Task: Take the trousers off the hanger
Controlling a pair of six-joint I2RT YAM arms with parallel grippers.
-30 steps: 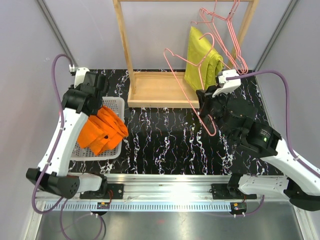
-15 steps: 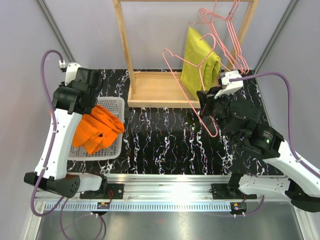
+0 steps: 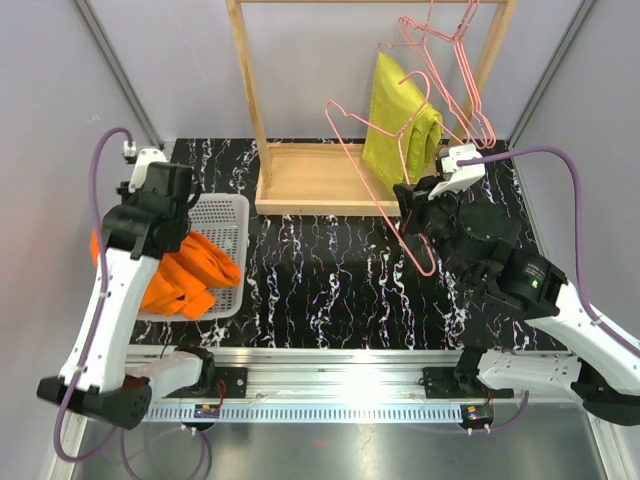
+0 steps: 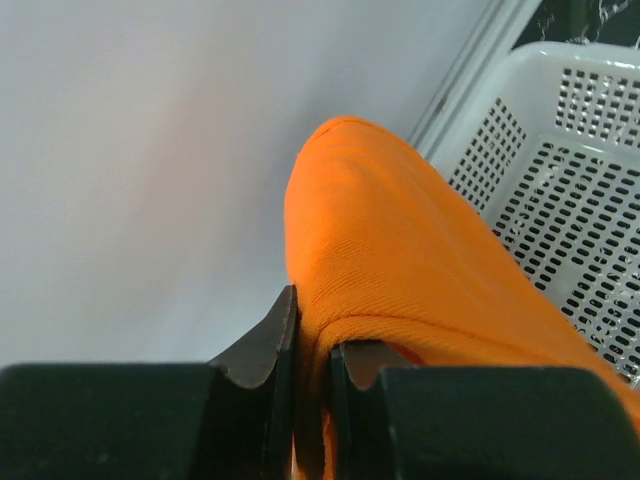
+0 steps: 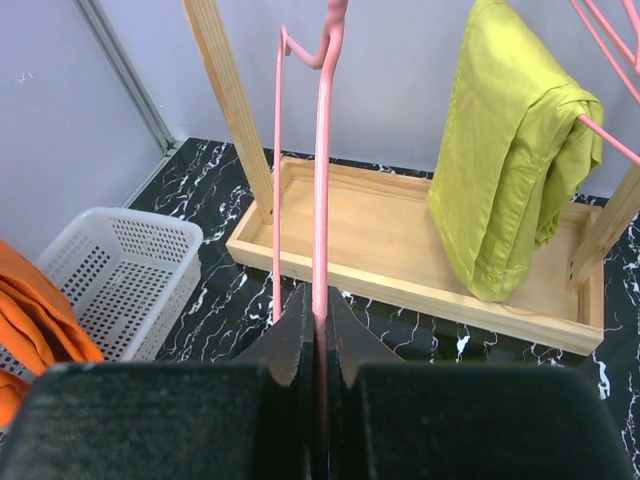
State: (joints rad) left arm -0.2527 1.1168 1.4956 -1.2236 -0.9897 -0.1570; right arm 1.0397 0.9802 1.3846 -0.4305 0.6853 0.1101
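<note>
the left pincer (image 4: 312, 345) is clamped on a fold of the orange trousers (image 4: 400, 260). its two dark fingers press into the cloth, which bulges up above them. from above, the trousers are bunched at the left edge of the worktop (image 3: 330, 280), under the left arm's wrist. they are partly in the white basket (image 3: 228, 208) and partly spilling over its left and near sides. the far right part of the basket shows bare mesh. the trousers are off the hanger and well apart from it.

the right pincer (image 5: 318, 320) is shut tight on the thin pink hanger (image 5: 321, 190), gripping one straight run of wire between its fingers. it holds the hanger tilted above the worktop, right of the middle. the hooked top points up toward the wooden rack (image 3: 247, 90) and a lower corner hangs down on the near side of the pincer. the hanger is bare wire.

the rack stands at the far edge of the worktop on a shallow wooden tray base (image 3: 320, 180). yellow-green trousers (image 5: 500, 170) hang folded on the right side of the rack. more pink hangers (image 3: 455, 60) hang from the top rail near the right post.
</note>
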